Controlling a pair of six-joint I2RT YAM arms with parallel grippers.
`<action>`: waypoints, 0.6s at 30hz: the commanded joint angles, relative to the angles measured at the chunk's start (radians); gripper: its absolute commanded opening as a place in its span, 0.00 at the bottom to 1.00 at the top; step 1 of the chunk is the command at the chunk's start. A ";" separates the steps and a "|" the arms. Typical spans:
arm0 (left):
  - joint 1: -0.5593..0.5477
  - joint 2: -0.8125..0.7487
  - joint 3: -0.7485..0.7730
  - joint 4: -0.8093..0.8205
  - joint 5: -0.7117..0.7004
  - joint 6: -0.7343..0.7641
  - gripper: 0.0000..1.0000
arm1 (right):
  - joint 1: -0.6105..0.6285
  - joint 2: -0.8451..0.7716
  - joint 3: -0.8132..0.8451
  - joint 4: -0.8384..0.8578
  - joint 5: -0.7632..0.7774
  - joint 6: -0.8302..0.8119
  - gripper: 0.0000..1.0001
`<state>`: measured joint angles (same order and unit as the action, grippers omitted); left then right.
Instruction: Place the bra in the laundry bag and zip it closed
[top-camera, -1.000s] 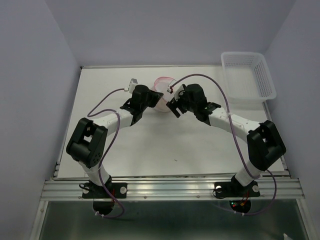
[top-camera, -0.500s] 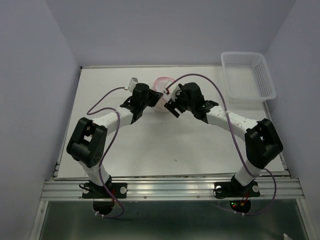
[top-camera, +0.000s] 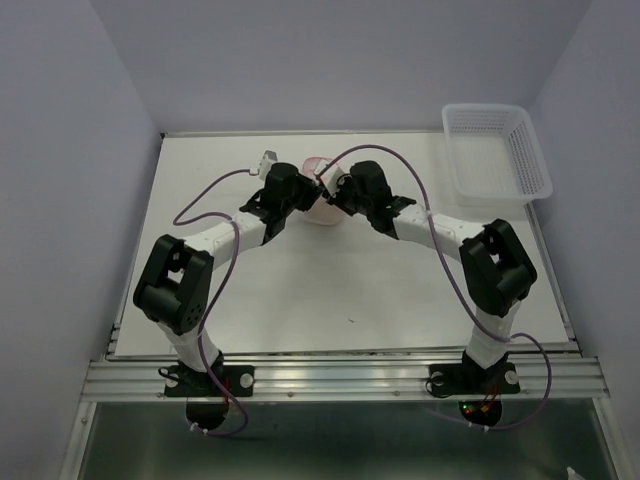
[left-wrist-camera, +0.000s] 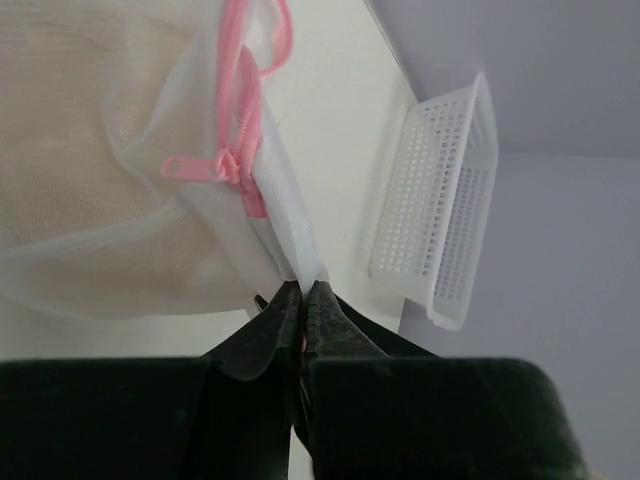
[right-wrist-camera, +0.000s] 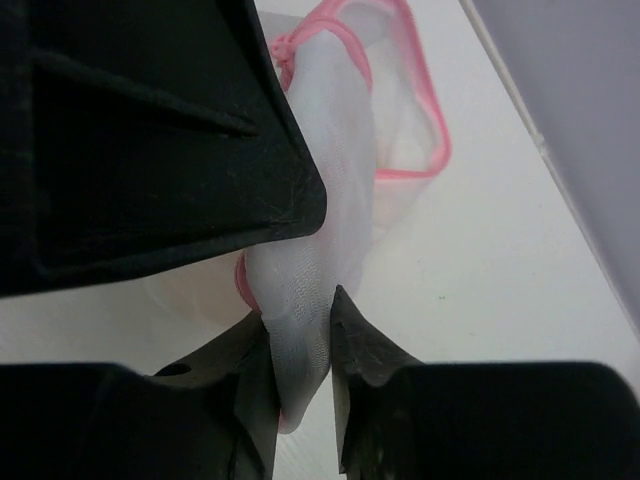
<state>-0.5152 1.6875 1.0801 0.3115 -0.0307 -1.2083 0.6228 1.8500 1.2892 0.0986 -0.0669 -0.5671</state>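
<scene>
The laundry bag (top-camera: 322, 200), white mesh with pink zipper edging, lies at the table's far middle between both grippers. In the left wrist view the tan bra (left-wrist-camera: 90, 120) shows through the mesh, inside the laundry bag (left-wrist-camera: 150, 260). The pink zipper pull (left-wrist-camera: 198, 167) hangs at the bag's seam. My left gripper (left-wrist-camera: 302, 290) is shut on a thin edge of the mesh below the zipper. My right gripper (right-wrist-camera: 300, 335) is closing on a thick fold of the bag's mesh (right-wrist-camera: 330, 200). In the top view the left gripper (top-camera: 303, 198) and right gripper (top-camera: 332, 193) nearly touch.
A rigid white slotted basket (top-camera: 495, 150) stands at the table's far right corner and also shows in the left wrist view as the basket (left-wrist-camera: 430, 210). The left arm's black body (right-wrist-camera: 130, 130) fills the upper left of the right wrist view, close against the bag.
The right arm has swung left onto the bag and its jaws are closing from wide open onto a fold of mesh. The left gripper has stayed in place.
</scene>
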 joint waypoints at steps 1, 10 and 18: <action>-0.006 -0.022 0.044 -0.021 0.012 0.055 0.23 | 0.006 -0.028 0.010 0.138 -0.003 -0.034 0.24; 0.029 -0.126 -0.044 -0.038 0.011 0.102 0.69 | 0.006 -0.049 -0.021 0.144 -0.010 -0.077 0.15; 0.096 -0.270 -0.144 -0.077 0.012 0.165 0.72 | 0.006 -0.090 -0.053 0.141 -0.019 -0.071 0.16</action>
<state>-0.4469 1.4963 0.9737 0.2470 -0.0139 -1.1046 0.6235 1.8252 1.2488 0.1871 -0.0734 -0.6327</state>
